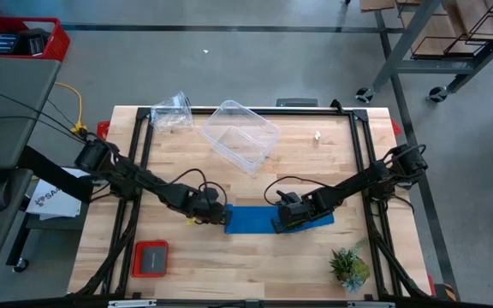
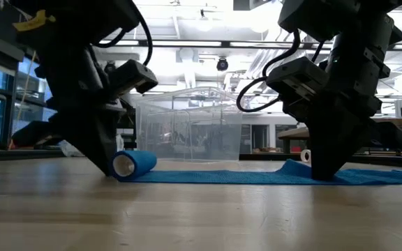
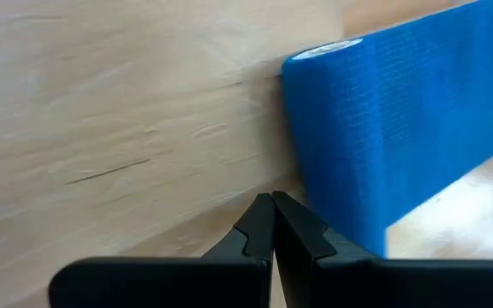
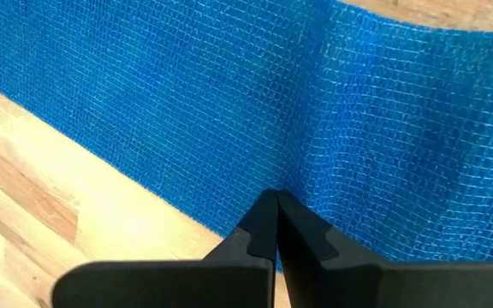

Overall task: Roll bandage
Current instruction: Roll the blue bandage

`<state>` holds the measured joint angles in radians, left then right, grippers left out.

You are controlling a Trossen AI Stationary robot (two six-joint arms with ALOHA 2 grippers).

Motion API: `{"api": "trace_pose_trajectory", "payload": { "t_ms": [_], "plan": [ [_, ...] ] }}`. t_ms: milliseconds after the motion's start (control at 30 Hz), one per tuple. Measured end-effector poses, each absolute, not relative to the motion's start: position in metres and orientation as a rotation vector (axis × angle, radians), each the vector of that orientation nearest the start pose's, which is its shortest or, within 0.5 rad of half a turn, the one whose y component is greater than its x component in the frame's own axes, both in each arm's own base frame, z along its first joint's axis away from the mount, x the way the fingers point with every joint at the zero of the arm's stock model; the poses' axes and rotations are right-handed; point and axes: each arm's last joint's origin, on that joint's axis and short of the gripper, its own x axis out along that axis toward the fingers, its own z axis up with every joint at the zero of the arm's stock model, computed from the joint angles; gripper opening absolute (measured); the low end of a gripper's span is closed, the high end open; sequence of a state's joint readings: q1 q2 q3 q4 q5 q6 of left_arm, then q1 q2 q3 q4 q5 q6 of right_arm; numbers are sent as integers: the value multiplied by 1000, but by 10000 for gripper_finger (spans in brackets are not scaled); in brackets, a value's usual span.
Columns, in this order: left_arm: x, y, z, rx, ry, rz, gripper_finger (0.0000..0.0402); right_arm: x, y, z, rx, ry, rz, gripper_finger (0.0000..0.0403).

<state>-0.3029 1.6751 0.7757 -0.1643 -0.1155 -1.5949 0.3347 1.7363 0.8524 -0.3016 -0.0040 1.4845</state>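
The blue bandage [image 1: 268,219] lies flat on the wooden table, its left end rolled into a small roll [image 2: 132,164] around a white core. My left gripper [image 1: 216,213] is shut and stands low at the table, right beside the roll on its left side; the left wrist view shows the roll [image 3: 349,128] next to the shut fingertips [image 3: 272,205]. My right gripper [image 1: 283,221] is shut and stands on the flat strip [image 4: 187,111] near its middle. Beside it a low ridge [image 2: 292,167] rises in the strip. My left gripper has its shut fingers slanting down to the table at the roll's left side [image 2: 119,166]. The outer side of one finger [image 3: 323,239] lies against the roll. The roll rests on the table, its long strip trailing right. My right gripper presses its shut fingertips [image 4: 274,210] down from above on the flat strip's upper face [image 4: 255,184], near its middle. The strip lies on the table under them, with a ridge of cloth [image 4: 319,128] just beyond the tips.
A clear plastic tub [image 1: 240,135] and a crumpled clear container [image 1: 171,111] stand at the far side. A red-rimmed flat item [image 1: 151,258] lies near left, a small plant [image 1: 349,267] near right. Black frame rails [image 1: 140,154] run along the table's sides.
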Motion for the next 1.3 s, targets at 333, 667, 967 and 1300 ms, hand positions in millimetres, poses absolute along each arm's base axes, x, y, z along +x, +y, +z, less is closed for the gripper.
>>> {"api": "trace_pose_trajectory", "payload": {
  "t_ms": [333,667,967,1300],
  "plan": [
    [299,-79,138,-1253,821,531,0,285,99,123,1093,1117,-610,0],
    [326,-73,183,-1064,787,335,0,286,99,123,1094,1115,-609,0],
    [300,-72,161,-1000,1078,573,0,286,99,123,1095,1114,-608,0],
    [313,-78,136,-1105,1066,558,0,286,99,123,1096,1112,-605,0]
  ]
}}
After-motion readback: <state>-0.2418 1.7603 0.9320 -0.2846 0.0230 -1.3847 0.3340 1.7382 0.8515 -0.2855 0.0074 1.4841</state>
